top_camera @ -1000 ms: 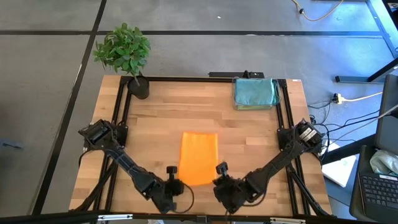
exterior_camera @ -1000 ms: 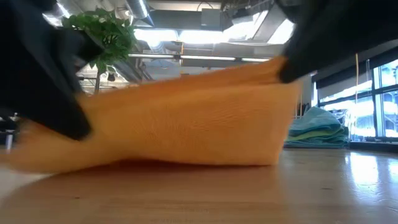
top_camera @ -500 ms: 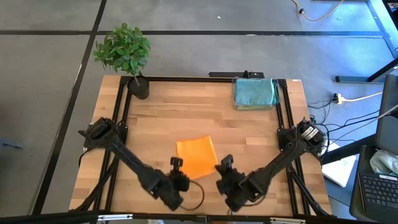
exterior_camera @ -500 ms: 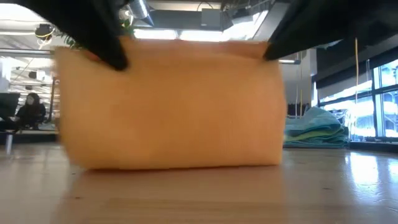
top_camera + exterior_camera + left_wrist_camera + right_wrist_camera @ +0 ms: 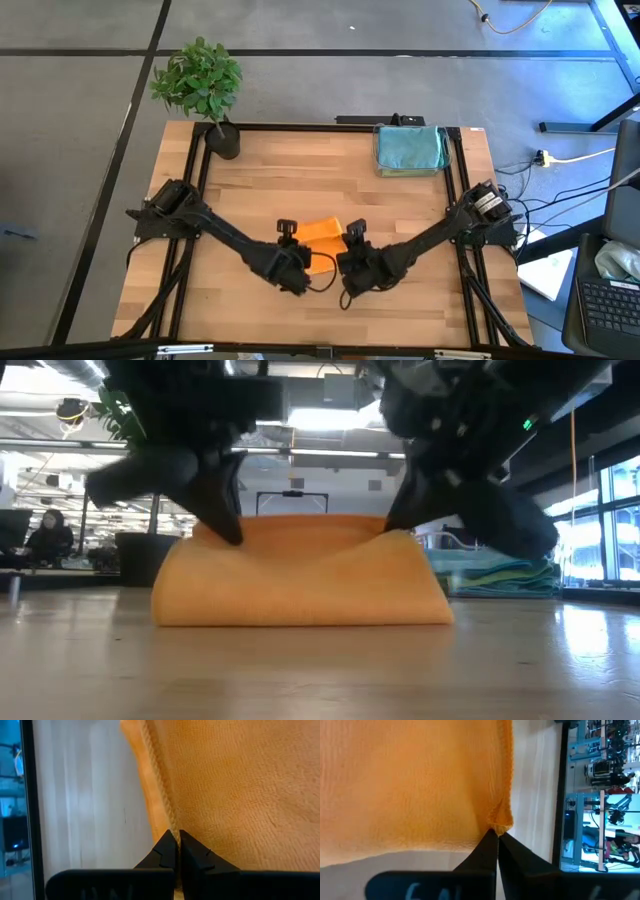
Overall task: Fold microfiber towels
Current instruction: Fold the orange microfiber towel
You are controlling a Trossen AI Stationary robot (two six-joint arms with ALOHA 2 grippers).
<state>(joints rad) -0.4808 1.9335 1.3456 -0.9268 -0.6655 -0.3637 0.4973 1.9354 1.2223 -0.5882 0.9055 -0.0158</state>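
Observation:
An orange microfiber towel lies doubled over on the wooden table, its rounded fold toward the near edge. My left gripper and my right gripper stand over it side by side, each shut on one end of its upper layer. In the low view the left gripper is at the left and the right gripper at the right. A stack of folded teal and light blue towels rests at the far right of the table. My left gripper pinches the orange towel's hemmed edge between its two fingers, at the upper layer's left end. The fingers slant down from the near side. How many layers they hold I cannot tell. The held layer lies over the lower part, which rests on the table. My right gripper pinches the towel's right corner between its two fingertips, the cloth bunched there. The fingers slant down from the near side. The upper layer runs nearly level across to the other gripper, and the towel's underside rests on the table.
A potted plant stands at the far left corner. A black frame rail runs around the table. Bare wood lies on both sides of the orange towel and between it and the stack.
Both grippers have gone from the near edge toward the far edge, first lifting the towel's near end upright, then carrying it over and down. The orange towel, a long strip before, is now folded over on itself and half as long; its far part stayed on the table.

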